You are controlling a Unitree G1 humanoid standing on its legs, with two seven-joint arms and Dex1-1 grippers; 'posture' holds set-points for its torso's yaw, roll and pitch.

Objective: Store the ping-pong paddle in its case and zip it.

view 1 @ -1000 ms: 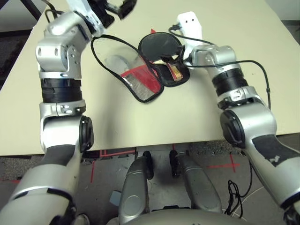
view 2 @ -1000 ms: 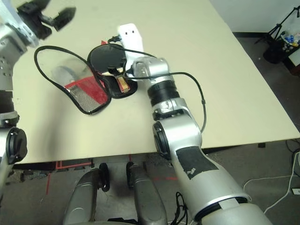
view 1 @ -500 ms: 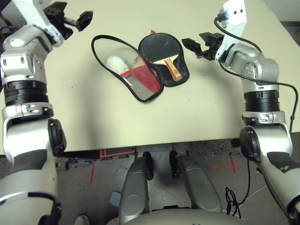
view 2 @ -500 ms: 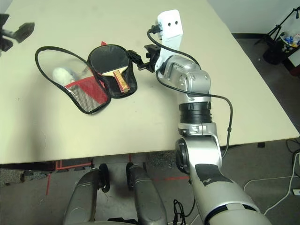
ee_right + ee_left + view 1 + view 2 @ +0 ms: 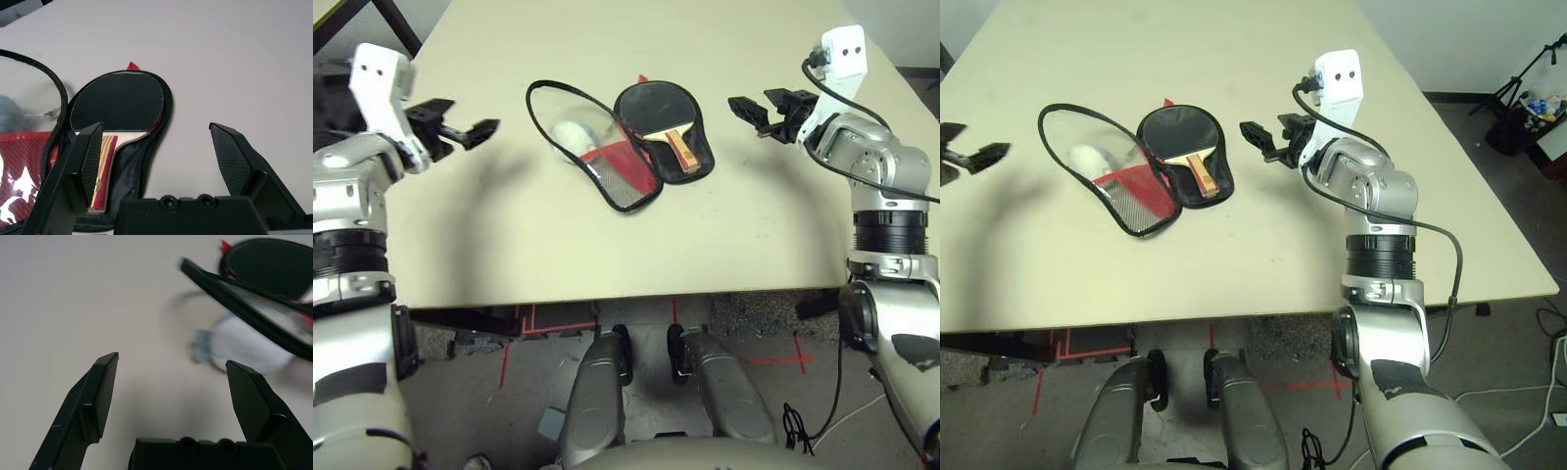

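The case (image 5: pixel 625 181) lies unzipped and spread flat at the table's middle. Its right half (image 5: pixel 131 169) holds the ping-pong paddle (image 5: pixel 654 106), black face up, with its striped handle (image 5: pixel 680 151) pointing toward me. The left half is the lid, with a black zipper rim (image 5: pixel 244 296), a red panel (image 5: pixel 22 156) and a mesh pocket (image 5: pixel 1131 201). My right gripper (image 5: pixel 751 108) hovers open to the right of the case, and its fingers (image 5: pixel 88 156) hold nothing. Well left of the case, my left gripper (image 5: pixel 462 131) hangs open above bare table.
A pale round piece (image 5: pixel 570 133) shows through the lid's clear window (image 5: pixel 247 346). The cream table (image 5: pixel 607 245) stretches wide around the case. A cable (image 5: pixel 1445 250) runs along my right forearm. Beyond the table's right edge, gear stands on the floor (image 5: pixel 1528 98).
My right gripper has left the paddle's handle and drawn back to the right of the case. My left arm has swung out to the left. The paddle stays in the case.
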